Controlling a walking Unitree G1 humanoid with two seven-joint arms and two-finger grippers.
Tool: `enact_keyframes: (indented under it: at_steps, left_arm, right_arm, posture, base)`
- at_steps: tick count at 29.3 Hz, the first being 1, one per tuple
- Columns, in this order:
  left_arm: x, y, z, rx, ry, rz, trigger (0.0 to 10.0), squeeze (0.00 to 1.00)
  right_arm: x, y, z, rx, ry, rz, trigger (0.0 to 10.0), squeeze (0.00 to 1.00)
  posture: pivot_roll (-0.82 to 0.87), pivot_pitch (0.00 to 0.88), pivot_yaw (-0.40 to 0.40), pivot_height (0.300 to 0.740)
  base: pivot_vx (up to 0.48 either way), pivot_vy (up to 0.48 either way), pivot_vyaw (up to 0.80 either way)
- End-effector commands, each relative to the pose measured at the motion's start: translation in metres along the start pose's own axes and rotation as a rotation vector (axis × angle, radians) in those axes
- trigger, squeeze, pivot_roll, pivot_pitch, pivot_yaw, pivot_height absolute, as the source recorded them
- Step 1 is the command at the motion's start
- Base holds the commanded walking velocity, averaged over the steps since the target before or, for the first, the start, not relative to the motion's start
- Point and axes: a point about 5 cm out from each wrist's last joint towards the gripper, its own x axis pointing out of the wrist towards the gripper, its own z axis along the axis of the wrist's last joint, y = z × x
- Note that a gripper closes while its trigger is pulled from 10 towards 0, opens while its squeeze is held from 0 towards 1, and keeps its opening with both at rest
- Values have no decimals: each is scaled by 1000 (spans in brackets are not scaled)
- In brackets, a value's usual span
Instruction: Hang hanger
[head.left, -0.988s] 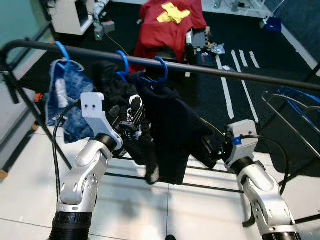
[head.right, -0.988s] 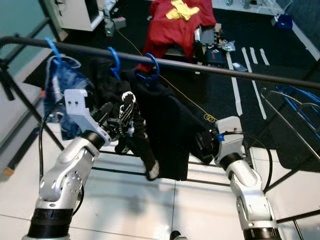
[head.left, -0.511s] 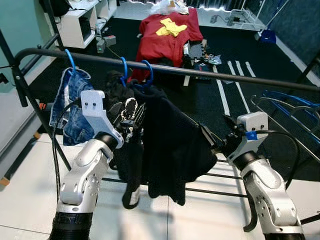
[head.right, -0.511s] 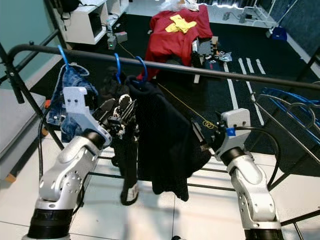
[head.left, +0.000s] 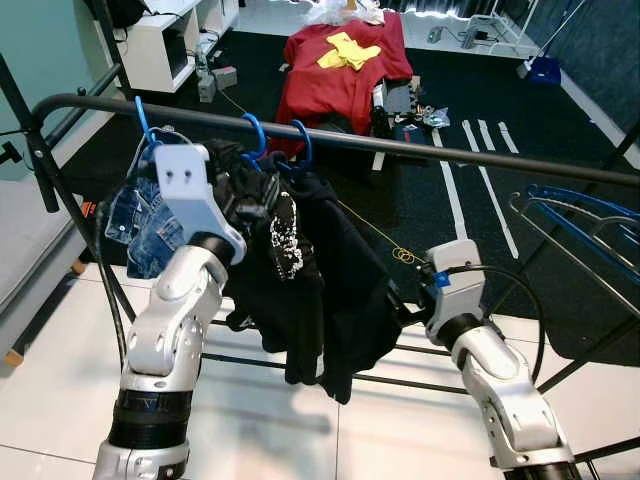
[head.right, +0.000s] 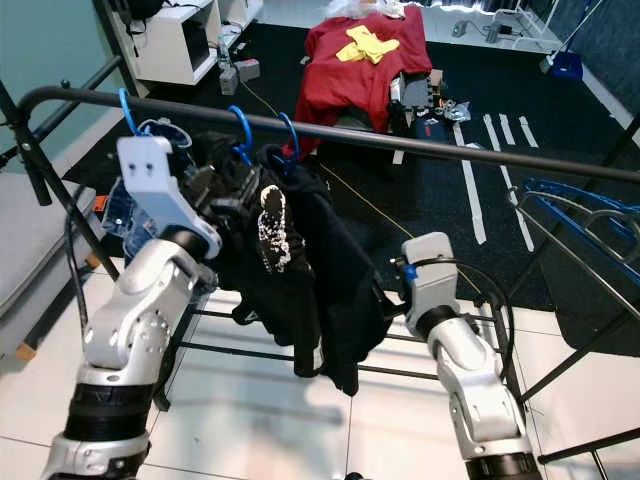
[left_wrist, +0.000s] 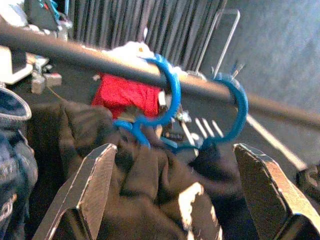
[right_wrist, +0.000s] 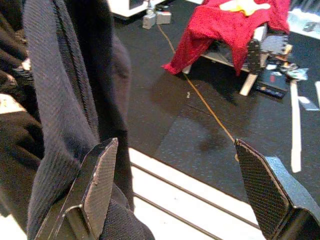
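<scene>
Black rail (head.left: 420, 150) carrying three blue hangers (left_wrist: 167, 97) near its left end, dark garments (head.left: 320, 270) and denim (head.left: 145, 225) hanging from them, left gripper (left_wrist: 175, 200) fingers spread wide just below the hooks, right gripper (right_wrist: 175, 195) fingers wide apart beside the dark cloth, gripping nothing

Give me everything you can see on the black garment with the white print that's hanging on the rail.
The black garment is dark, soft cloth, bunched and creased, with a speckled white print on its front. It hangs from a blue plastic hanger hooked over the dark metal rail, between a denim piece and a second blue hanger. The left gripper is open, right in front of it; the right gripper, also open, is beside the dark garment on the next hanger.
</scene>
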Motion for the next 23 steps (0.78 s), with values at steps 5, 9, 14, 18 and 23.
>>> enact_keyframes:
  at_steps: [5,9,14,18,23]
  left_arm:
    - [3,-14,1,-59,-32,-40,10000,0]
    - [6,-19,-15,-41,36,-31,10000,0]
    - [14,-15,-42,50,146,87,10000,0]
    - [20,-9,-51,93,176,158,10000,0]
    - [31,5,-56,198,209,238,10000,0]
  right_arm:
    - [0,9,-4,14,14,13,10000,0]
    - [2,10,-4,5,13,10,10000,0]
    - [2,12,-3,-3,14,6,10000,0]
    - [1,11,-2,-5,9,-7,10000,0]
    - [-6,-10,3,21,-2,-91,10000,0]
  posture:
    - [-34,124,-23,740]
    - [-36,121,-20,740]
    - [-42,115,-13,740]
    - [-46,111,-5,740]
    - [-85,104,30,740]
  base:
    - [0,0,0]
    - [0,0,0]
    - [0,0,0]
    - [0,0,0]
    - [0,0,-587]
